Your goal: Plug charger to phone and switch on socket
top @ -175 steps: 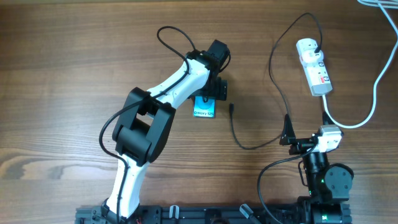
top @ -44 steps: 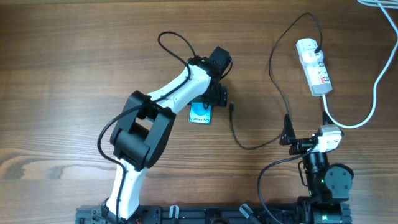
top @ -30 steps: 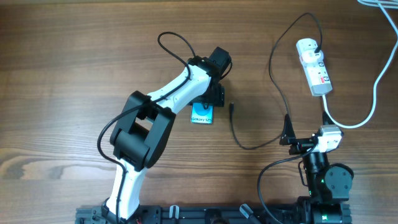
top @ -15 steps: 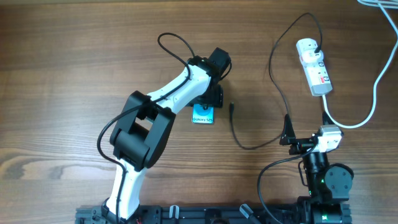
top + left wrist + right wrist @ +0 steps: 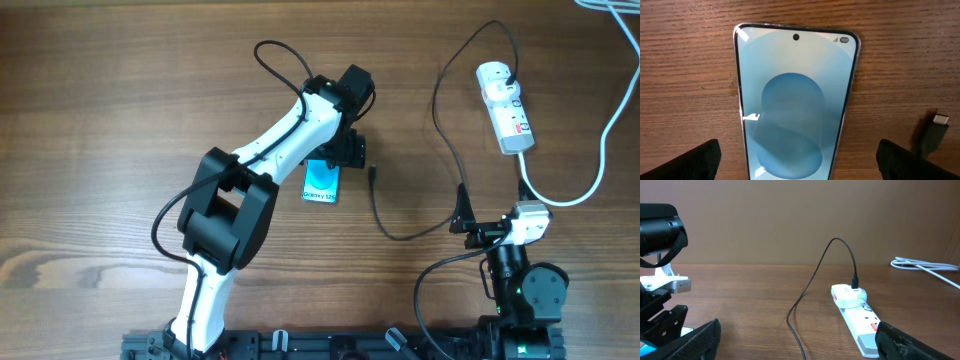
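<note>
The phone [image 5: 321, 183] lies flat on the table, cyan screen up. In the left wrist view the phone [image 5: 797, 95] fills the middle. My left gripper [image 5: 343, 152] hovers over its far end, and its fingers [image 5: 797, 152] are open, one on each side of the phone, not touching it. The charger [image 5: 440, 100] is a thin black cable running from the socket [image 5: 505, 106] in a loop to its plug tip [image 5: 371, 172], which lies just right of the phone [image 5: 936, 131]. My right gripper [image 5: 463, 212] is open and empty, near the front; the socket [image 5: 860, 322] and cable [image 5: 812, 287] lie ahead of it.
A thick white lead [image 5: 600, 150] runs from the socket off the right back corner and shows in the right wrist view [image 5: 925, 266]. The left arm [image 5: 660, 235] stands at the left of that view. Brown wooden tabletop [image 5: 120, 120].
My left gripper has risen a little above the phone, so more of the cyan screen shows. The phone has shifted slightly left. The right arm, cable and socket have not moved.
</note>
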`<state>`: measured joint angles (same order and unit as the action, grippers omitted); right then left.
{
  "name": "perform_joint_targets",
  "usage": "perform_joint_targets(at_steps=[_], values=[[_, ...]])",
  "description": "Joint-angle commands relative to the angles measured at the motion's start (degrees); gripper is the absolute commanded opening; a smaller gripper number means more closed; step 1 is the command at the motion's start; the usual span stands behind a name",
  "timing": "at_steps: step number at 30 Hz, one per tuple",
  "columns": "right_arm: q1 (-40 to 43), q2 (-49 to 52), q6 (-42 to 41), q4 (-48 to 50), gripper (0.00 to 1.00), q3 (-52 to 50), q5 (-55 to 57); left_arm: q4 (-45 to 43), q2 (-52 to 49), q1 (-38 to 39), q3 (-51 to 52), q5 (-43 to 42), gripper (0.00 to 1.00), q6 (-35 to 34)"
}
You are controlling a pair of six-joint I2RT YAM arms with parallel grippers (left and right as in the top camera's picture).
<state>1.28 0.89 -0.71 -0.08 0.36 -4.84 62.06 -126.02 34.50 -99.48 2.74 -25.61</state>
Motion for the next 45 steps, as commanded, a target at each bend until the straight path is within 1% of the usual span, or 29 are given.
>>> perform_joint_targets(at_steps=[1,3,6,8,12,13,17,20,26,29,36,44,45], values=[[-0.3,-0.2,0.7,0.2,1.0,0.0,0.5,-3.0,-0.8,-0.3,3.7,1.2,1.0,1.4],[-0.3,-0.2,0.7,0.2,1.0,0.0,0.5,-4.7,-0.8,-0.3,6.5,1.2,1.0,1.4],[-0.3,-0.2,0.7,0.2,1.0,-0.1,0.5,-5.3,-0.8,-0.3,7.7,1.2,1.0,1.4],[-0.3,-0.2,0.7,0.2,1.0,0.0,0.5,-6.3,-0.8,-0.3,8.3,1.2,0.97,1.4],[-0.3,-0.2,0.7,0.2,1.0,0.0,0.5,-6.8,-0.8,-0.3,9.1,1.2,0.77,1.4],[-0.3,-0.2,0.7,0.2,1.0,-0.1,0.5,-6.8,-0.8,-0.3,9.1,1.2,0.7,1.4],[-0.3,-0.2,0.7,0.2,1.0,0.0,0.5,-6.8,-0.8,-0.3,9.0,1.2,0.67,1.4],[-0.3,-0.2,0.7,0.2,1.0,0.0,0.5,-6.5,-0.7,-0.3,8.7,1.2,0.67,1.3],[-0.3,-0.2,0.7,0.2,1.0,0.0,0.5,-1.3,-0.7,-0.3,2.7,0.3,0.68,1.1],[-0.3,-0.1,0.7,0.2,1.0,0.0,0.5,-0.2,-0.7,-0.3,0.9,-3.2,0.68,1.1],[-0.3,-0.1,0.7,0.2,1.0,0.0,0.5,0.2,0.1,-0.7,0.8,-12.2,0.68,1.2],[-0.3,-0.1,0.7,0.2,1.0,0.0,0.5,0.1,2.1,-8.0,0.8,-38.4,0.68,1.2],[-0.3,-0.1,0.7,0.2,1.0,0.0,0.5,-0.1,2.1,-9.9,0.8,-44.8,0.68,1.2]])
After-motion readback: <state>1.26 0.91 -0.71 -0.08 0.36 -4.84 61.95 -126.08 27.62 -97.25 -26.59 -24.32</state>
